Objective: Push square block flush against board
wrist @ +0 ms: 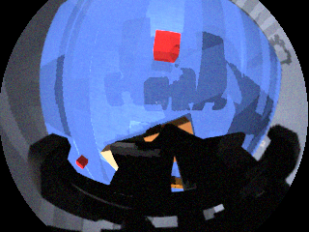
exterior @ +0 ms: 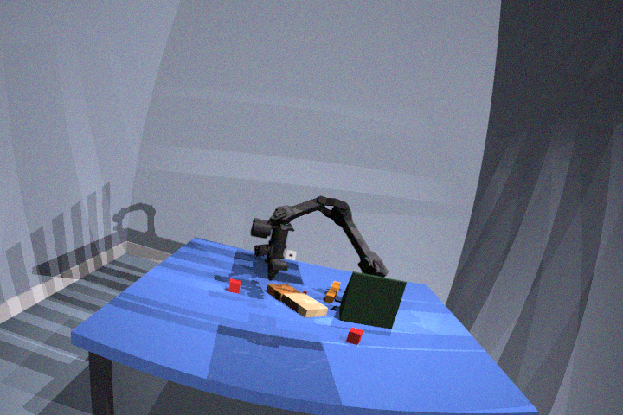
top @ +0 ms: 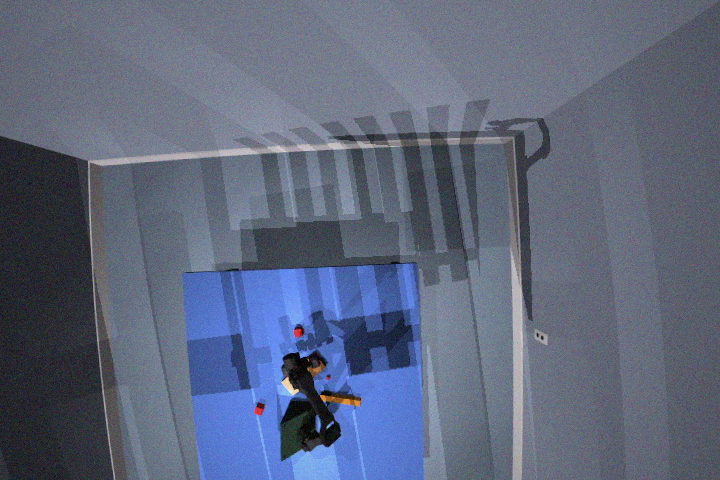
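Observation:
The square block, brown-orange (top: 317, 367) (exterior: 279, 290) (wrist: 186, 127), lies flat on the blue table. The board, pale wood (top: 289, 386) (exterior: 308, 303) (wrist: 110, 159), lies flat at the block's near right in the exterior view. Their facing sides look to be touching there and their long edges look roughly in line; a thin gap or small offset is too small to tell. My gripper (exterior: 272, 275) (wrist: 168, 127) is shut and empty, with its tips above the table beyond the block's far end in the exterior view. The arm hides part of both pieces in the top view, and the fingers do in the wrist view.
A dark green box (top: 294, 433) (exterior: 373, 301) stands near the arm's base. An orange bar (top: 341, 399) (exterior: 332, 291) lies beyond the board. One red cube (top: 298, 332) (exterior: 234, 286) (wrist: 166, 45), another red cube (top: 259, 408) (exterior: 354, 335) and a tiny red one (top: 327, 377) (exterior: 305, 291) lie around.

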{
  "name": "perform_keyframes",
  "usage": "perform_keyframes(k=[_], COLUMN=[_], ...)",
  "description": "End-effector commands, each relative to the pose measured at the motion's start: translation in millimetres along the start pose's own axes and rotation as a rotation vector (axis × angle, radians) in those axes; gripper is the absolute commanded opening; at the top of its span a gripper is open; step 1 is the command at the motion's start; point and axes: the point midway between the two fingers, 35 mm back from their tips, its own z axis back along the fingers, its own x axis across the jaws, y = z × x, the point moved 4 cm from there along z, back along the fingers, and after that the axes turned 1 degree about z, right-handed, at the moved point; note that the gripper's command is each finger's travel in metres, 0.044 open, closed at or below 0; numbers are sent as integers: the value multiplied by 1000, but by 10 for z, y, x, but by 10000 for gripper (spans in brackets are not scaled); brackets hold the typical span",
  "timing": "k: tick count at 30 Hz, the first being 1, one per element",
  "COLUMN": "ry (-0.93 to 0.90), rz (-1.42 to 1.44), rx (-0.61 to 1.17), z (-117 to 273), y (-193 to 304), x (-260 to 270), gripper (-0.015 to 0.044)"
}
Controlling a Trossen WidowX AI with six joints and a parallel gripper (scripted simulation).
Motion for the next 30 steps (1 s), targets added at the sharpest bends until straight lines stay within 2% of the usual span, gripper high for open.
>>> perform_keyframes(k=[1, 6, 9, 11, 30], ry=[-4, -4, -2, -1, -1], rz=[109, 111, 136, 144, 145], rx=[11, 10, 11, 12, 13], z=[-37, -68, -469, -590, -588], y=[0, -2, -4, 5, 215], x=[123, 123, 132, 135, 105], gripper=[0, 0, 0, 0, 0])
